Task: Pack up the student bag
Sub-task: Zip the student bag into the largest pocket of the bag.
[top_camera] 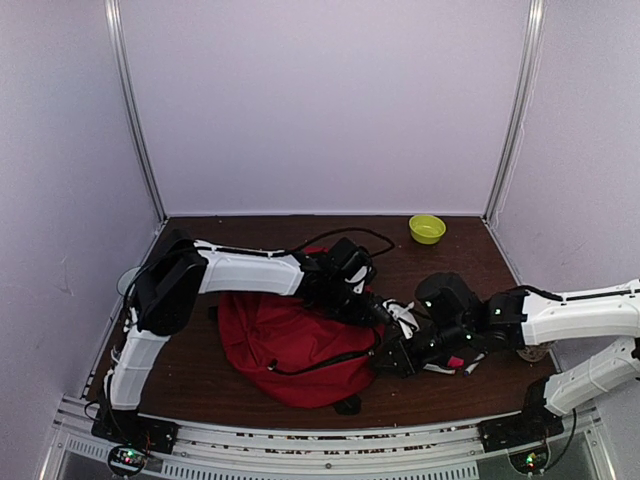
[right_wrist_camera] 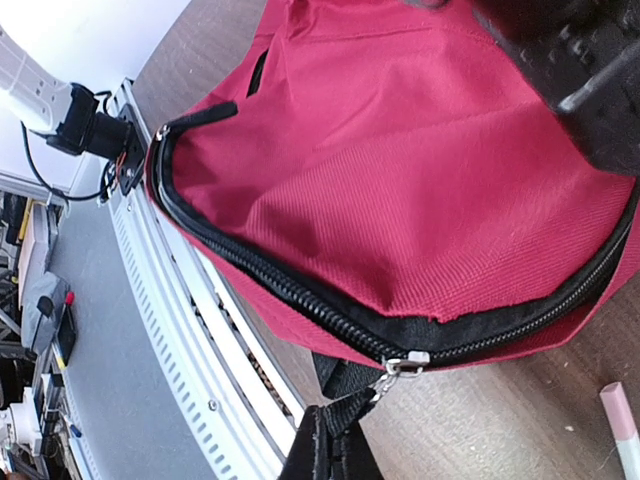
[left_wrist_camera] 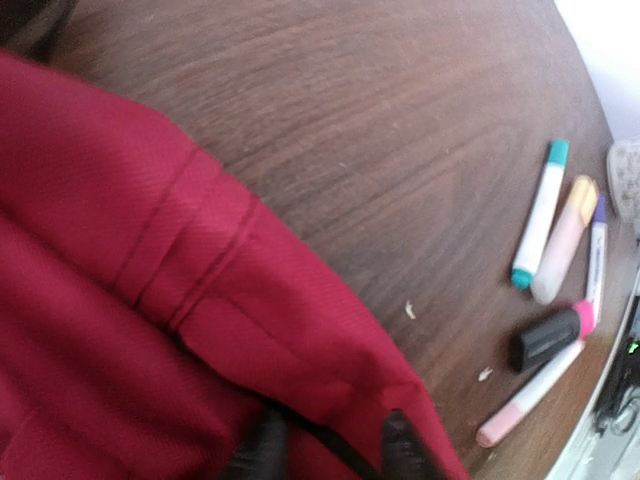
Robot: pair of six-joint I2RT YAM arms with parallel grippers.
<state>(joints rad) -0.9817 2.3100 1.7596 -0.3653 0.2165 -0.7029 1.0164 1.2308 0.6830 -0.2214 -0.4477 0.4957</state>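
The student bag [top_camera: 285,345] is a dark-red backpack lying flat on the brown table, left of centre. Its black zipper [right_wrist_camera: 300,290] curves along the edge, and the metal slider [right_wrist_camera: 405,362] sits near the table. My right gripper [right_wrist_camera: 332,445] is shut on the black webbing pull tab [right_wrist_camera: 352,405] that hangs from that slider, at the bag's right edge [top_camera: 385,362]. My left gripper [left_wrist_camera: 335,440] is over the bag's upper right edge [top_camera: 368,305]. Its two dark fingertips [left_wrist_camera: 265,450] stand apart, straddling a fold of red fabric and a black zipper line.
Several markers lie on the wood right of the bag: a teal-capped one [left_wrist_camera: 540,215], a peach highlighter [left_wrist_camera: 563,240], a black-and-pink one [left_wrist_camera: 550,335] and a pink pen [left_wrist_camera: 530,395]. A green bowl [top_camera: 427,228] sits at the back right. The metal rail [right_wrist_camera: 190,330] runs along the near edge.
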